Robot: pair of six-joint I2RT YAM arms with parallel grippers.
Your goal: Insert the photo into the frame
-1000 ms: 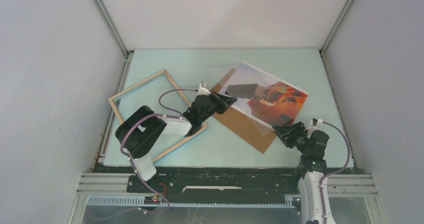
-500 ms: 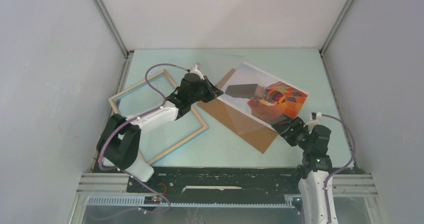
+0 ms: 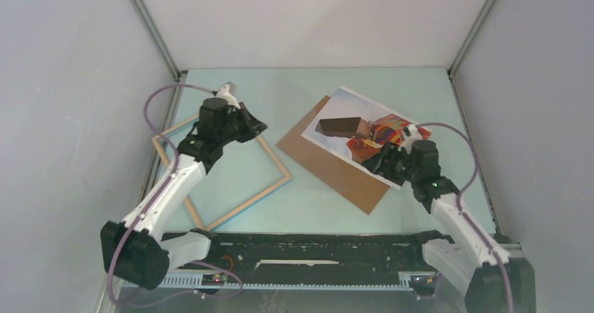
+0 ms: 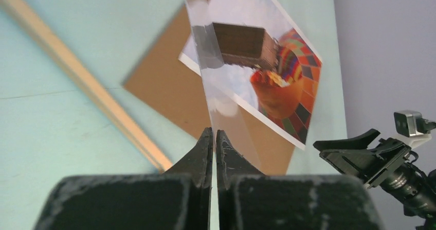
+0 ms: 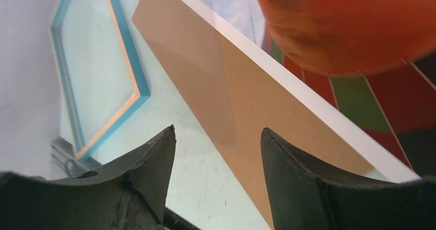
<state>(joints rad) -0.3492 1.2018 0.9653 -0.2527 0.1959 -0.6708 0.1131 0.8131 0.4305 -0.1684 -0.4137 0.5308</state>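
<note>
Left pincer [image 4: 214, 133] lifted clear sheet [image 4: 204, 55] away; photo [image 3: 343, 107] under right pincer [image 3: 380, 162]

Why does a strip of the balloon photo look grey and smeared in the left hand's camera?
Left wrist view: a clear sheet, pinched in the shut left gripper, catches glare and greys the photo behind it. Right wrist view: the photo looms close and soft. Top view: even light.

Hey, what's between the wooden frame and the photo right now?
Top view: a bare strip of table, then the uncovered part of the brown backing board under the photo.
</note>
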